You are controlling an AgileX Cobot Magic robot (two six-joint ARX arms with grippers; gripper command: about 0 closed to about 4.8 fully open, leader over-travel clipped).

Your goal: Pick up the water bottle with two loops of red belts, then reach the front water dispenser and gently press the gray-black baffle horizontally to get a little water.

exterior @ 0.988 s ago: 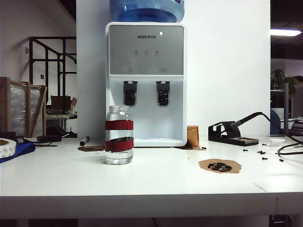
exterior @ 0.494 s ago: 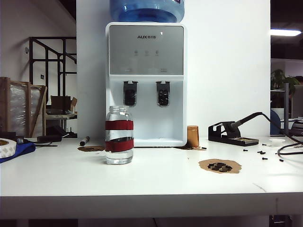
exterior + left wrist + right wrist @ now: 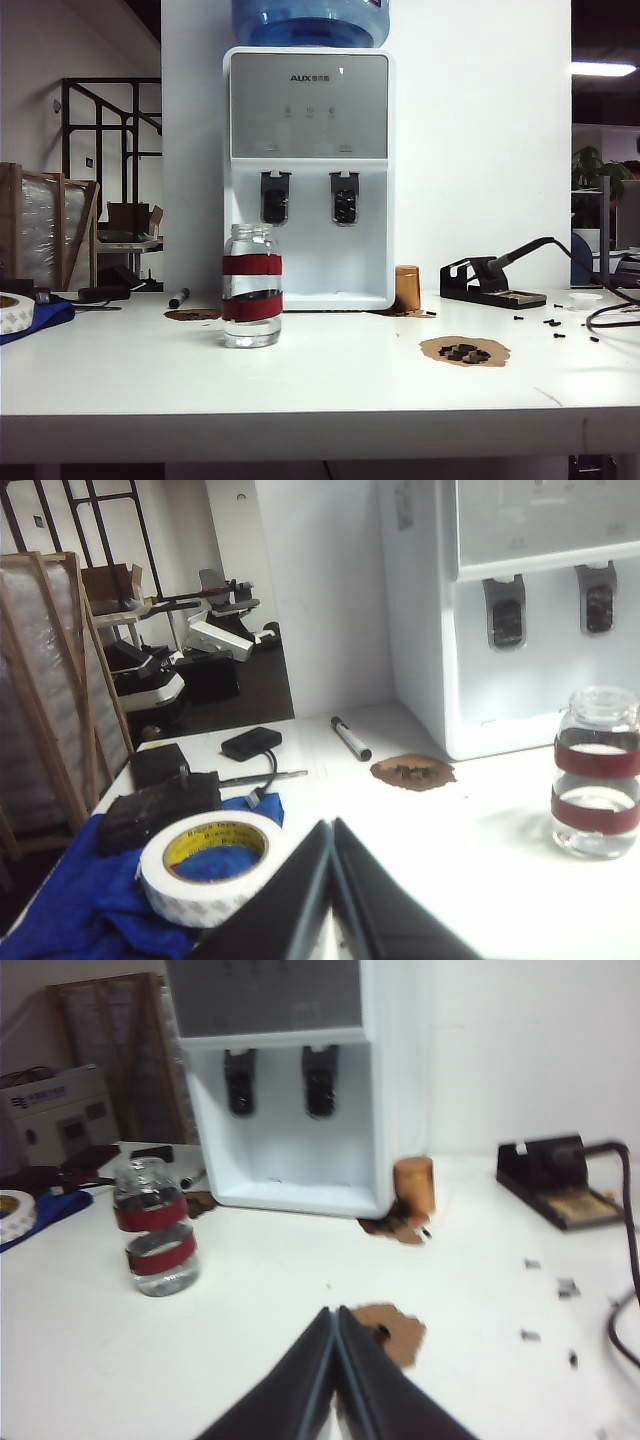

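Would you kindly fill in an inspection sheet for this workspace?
Surface: white table, flat brown pieces.
Job's things: clear glass bottle with two red bands upright before the white water dispenser; grey-topped black left lever untouched.
Clutter: copper-brown cylinder, tape roll, blue cloth, black marker, scattered screws.
Grippers: left gripper and right gripper shut, empty, short of the bottle.
Cables: black cable by the soldering station.
Surroundings: wooden crate, metal stairs.
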